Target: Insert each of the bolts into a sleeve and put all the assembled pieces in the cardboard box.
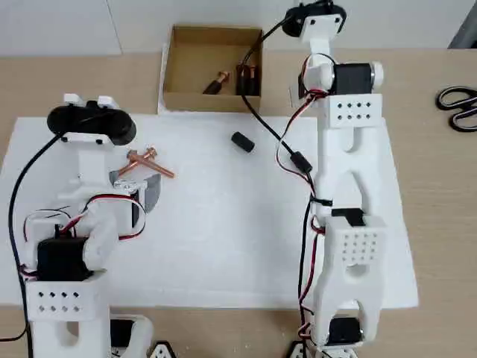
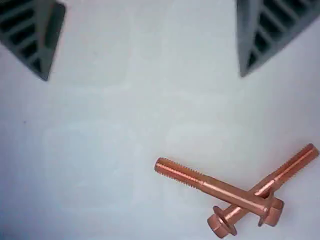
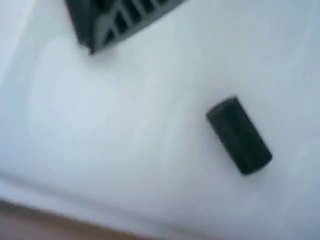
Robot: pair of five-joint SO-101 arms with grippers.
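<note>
Two copper bolts (image 1: 147, 160) lie crossed on the white foam mat (image 1: 223, 239). In the left wrist view one bolt (image 2: 215, 187) rests over the other bolt (image 2: 295, 161). My left gripper (image 1: 138, 184) (image 2: 144, 75) hovers just short of them, open and with nothing in it. A black sleeve (image 1: 242, 142) (image 3: 239, 135) lies on its side near the mat's far edge. One grey finger (image 3: 120, 22) of my right gripper hangs above the foam beside the sleeve, apart from it and with nothing against it. The cardboard box (image 1: 179, 74) at the back holds assembled pieces (image 1: 250, 78).
Black scissors (image 1: 458, 104) lie on the wooden table at the far right. The right arm (image 1: 350, 119) stretches along the mat's right side toward the box, with cables (image 1: 291, 153) trailing over the foam.
</note>
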